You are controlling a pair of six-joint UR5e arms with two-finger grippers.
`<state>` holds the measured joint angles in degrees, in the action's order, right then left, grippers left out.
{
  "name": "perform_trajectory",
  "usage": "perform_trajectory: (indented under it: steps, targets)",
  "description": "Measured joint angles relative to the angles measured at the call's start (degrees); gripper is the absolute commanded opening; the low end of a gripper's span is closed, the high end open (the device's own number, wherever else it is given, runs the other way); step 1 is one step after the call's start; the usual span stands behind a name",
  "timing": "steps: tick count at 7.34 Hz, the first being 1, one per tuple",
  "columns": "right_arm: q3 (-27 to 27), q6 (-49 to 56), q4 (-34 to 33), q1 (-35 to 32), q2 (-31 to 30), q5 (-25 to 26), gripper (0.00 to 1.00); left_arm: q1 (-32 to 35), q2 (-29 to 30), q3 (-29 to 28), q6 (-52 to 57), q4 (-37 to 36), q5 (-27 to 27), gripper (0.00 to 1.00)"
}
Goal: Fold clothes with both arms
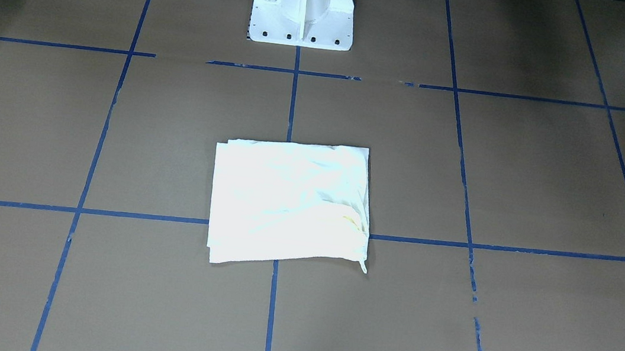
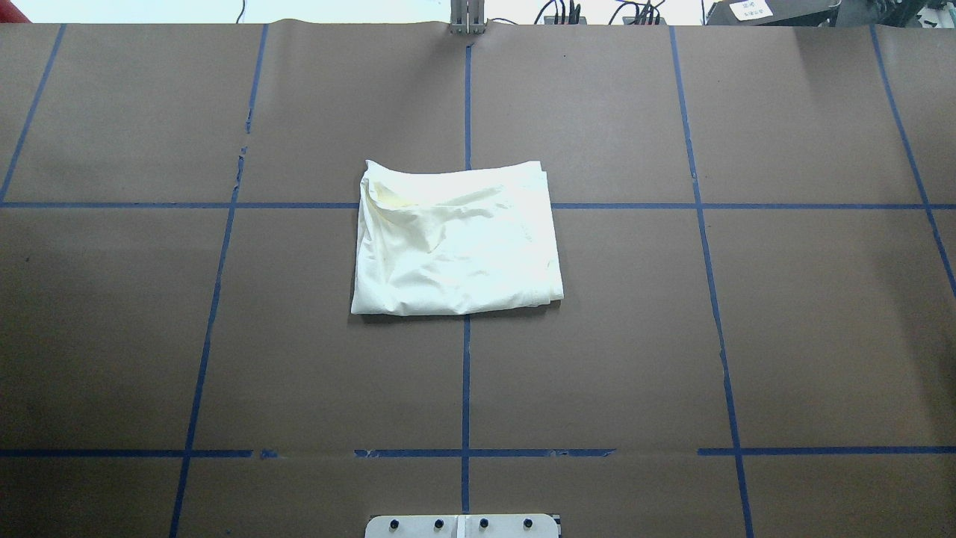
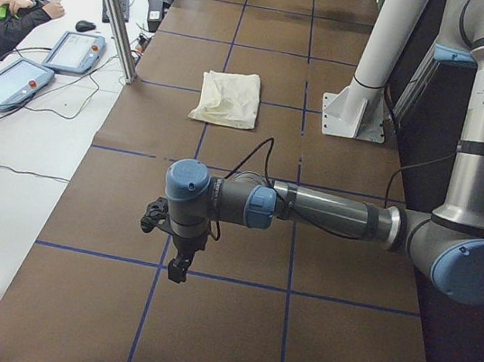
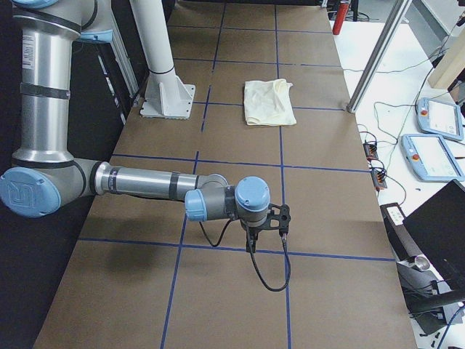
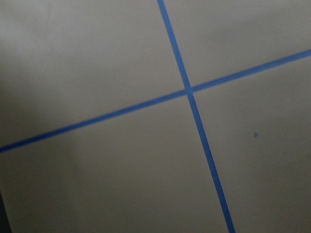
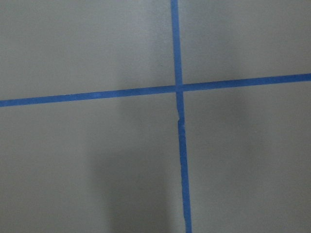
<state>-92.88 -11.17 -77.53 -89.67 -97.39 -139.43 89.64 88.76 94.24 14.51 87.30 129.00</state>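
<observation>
The left arm (image 3: 328,214) reaches out low over the left end of the brown surface (image 2: 112,336). The left pincer (image 3: 178,267) points down above a crossing of blue tape (image 5: 187,91). Only a side view shows it, and I cannot tell whether it is open or closed.

The shirt (image 2: 457,239) lies in the middle of the surface, folded into a rough rectangle. Its plain cream side is up and creased, and it covers a tape crossing in front of the white pedestal (image 1: 303,4). It is well apart from both arms.

The right arm (image 4: 145,182) stretches over the right end. The right pincer (image 4: 251,238) hangs downward above another tape crossing, and here too I cannot tell whether it is open or closed.
</observation>
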Motion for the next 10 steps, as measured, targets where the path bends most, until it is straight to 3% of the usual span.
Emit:
perform_trajectory:
  steps: [4, 7, 10]
  targets:
    - [-1.29, 2.09, -0.54, -3.09, -0.23, -0.16, 1.0, 0.09, 0.0, -0.82, -0.48, 1.16, 0.37, 1.0]
    - [-5.75, 1.92, -6.11, -4.13, -0.57, -0.04, 1.0, 0.09, 0.01, -0.59, -0.55, 1.13, 0.37, 1.0]
    - [-6.01, 2.0, -6.91, -4.19, -0.84, -0.13, 1.0, 0.09, 0.12, -1.17, -4.47, 1.22, 0.37, 1.0]
